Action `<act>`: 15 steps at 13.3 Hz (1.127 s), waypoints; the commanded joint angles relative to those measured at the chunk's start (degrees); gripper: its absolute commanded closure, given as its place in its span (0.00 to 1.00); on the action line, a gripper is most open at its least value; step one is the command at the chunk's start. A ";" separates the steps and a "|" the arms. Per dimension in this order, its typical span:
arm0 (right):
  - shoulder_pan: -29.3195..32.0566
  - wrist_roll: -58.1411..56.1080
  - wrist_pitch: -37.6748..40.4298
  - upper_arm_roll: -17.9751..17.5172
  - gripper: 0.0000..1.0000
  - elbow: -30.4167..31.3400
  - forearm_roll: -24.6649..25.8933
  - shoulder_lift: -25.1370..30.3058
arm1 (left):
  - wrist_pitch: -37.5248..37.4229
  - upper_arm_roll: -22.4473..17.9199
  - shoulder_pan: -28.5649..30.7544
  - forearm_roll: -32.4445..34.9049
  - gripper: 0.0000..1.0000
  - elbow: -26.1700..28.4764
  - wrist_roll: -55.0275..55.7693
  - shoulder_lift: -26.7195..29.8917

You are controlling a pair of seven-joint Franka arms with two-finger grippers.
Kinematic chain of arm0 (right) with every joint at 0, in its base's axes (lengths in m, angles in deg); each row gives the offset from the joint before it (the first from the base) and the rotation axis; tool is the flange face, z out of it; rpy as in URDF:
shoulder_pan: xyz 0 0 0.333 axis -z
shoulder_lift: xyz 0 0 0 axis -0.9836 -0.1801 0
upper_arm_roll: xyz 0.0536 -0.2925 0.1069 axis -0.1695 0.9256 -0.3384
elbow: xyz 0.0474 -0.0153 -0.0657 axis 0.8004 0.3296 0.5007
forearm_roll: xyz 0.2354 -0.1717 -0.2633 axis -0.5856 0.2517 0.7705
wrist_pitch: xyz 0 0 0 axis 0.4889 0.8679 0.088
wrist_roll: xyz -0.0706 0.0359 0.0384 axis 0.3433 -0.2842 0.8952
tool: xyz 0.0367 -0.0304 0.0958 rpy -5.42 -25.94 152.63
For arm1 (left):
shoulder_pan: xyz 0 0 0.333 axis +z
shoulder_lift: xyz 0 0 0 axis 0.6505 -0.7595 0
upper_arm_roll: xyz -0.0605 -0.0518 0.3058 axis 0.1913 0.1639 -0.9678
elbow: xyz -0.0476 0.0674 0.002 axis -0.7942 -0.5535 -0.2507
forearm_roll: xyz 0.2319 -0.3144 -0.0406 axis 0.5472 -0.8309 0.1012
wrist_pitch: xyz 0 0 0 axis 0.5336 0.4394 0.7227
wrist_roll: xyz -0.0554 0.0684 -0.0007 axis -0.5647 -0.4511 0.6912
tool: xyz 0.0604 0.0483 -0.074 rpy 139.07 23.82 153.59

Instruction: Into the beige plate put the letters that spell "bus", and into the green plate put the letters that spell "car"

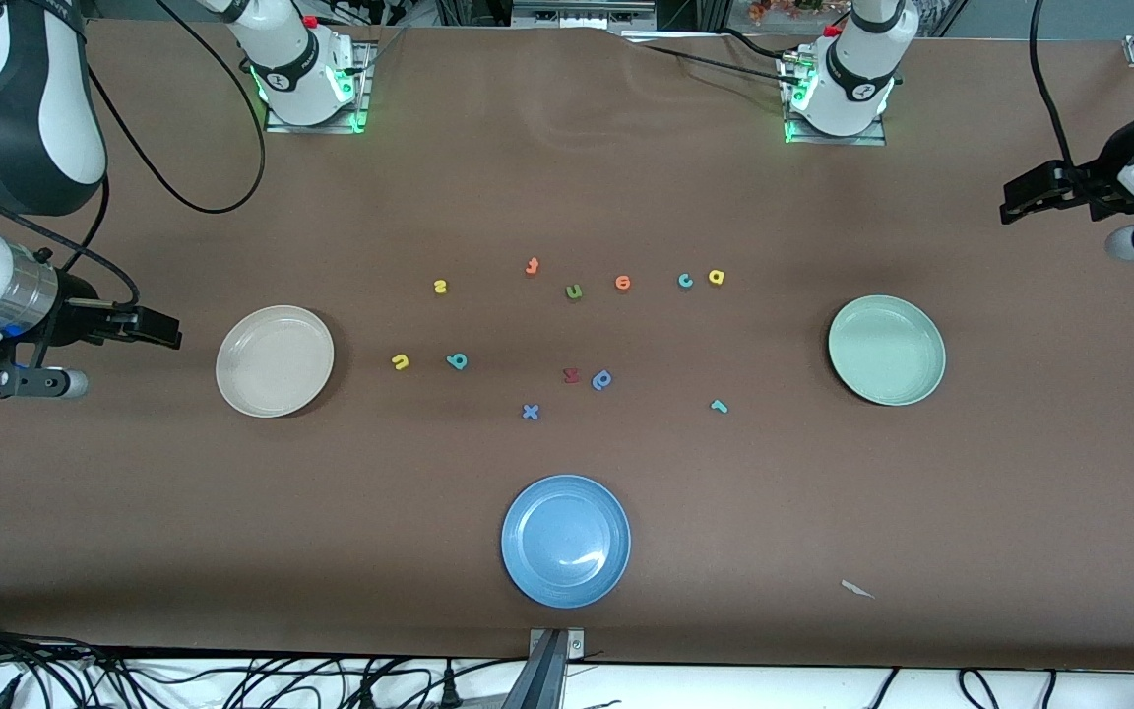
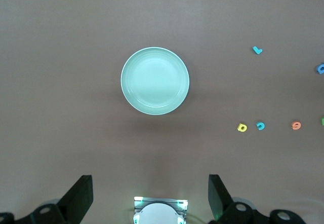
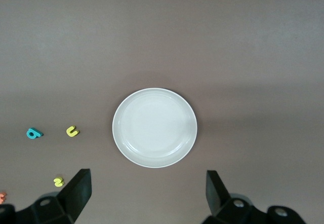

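Observation:
The empty beige plate (image 1: 275,360) (image 3: 154,127) lies toward the right arm's end, the empty green plate (image 1: 887,350) (image 2: 155,80) toward the left arm's end. On the table between them lie a yellow "s" (image 1: 440,287), yellow "u" (image 1: 400,362), teal "b" (image 1: 457,361), teal "c" (image 1: 685,281), yellow "a" (image 1: 716,277) and teal "r" (image 1: 719,405). My right gripper (image 1: 173,333) (image 3: 148,193) hangs open and empty beside the beige plate. My left gripper (image 1: 1007,207) (image 2: 150,193) hangs open and empty over the table's end by the green plate.
An empty blue plate (image 1: 566,540) sits nearest the front camera. Among the letters also lie an orange "t" (image 1: 532,266), green "u" (image 1: 574,291), orange round letter (image 1: 623,284), red "z" (image 1: 572,375), blue "p" (image 1: 602,379) and blue "x" (image 1: 530,412).

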 commanded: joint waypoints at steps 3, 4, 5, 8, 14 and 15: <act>-0.22 0.45 1.01 -0.31 0.00 -0.29 0.81 0.72 | -1.44 -0.10 -0.38 1.11 0.00 -2.09 -0.08 -0.96; -0.22 0.45 1.01 -0.31 0.00 -0.29 0.73 0.72 | -1.44 -0.10 -0.29 0.94 0.00 -2.09 -0.08 -0.96; -0.22 0.54 1.01 -0.31 0.00 -0.29 0.55 0.72 | -1.44 -0.10 -0.29 0.94 0.00 -2.09 -0.08 -0.96; -0.22 0.54 1.01 -0.31 0.00 -0.29 0.55 0.81 | -1.44 -0.10 -0.38 0.94 0.00 -2.09 -0.08 -0.96; -0.22 0.36 0.92 -0.31 0.00 -0.29 0.55 0.72 | -1.44 -0.10 -0.29 0.76 0.00 -2.09 -0.08 -0.96; -0.22 0.45 0.92 -0.31 0.00 -0.29 0.46 0.72 | -1.44 -0.10 -0.29 0.76 0.00 -2.09 -0.08 -0.96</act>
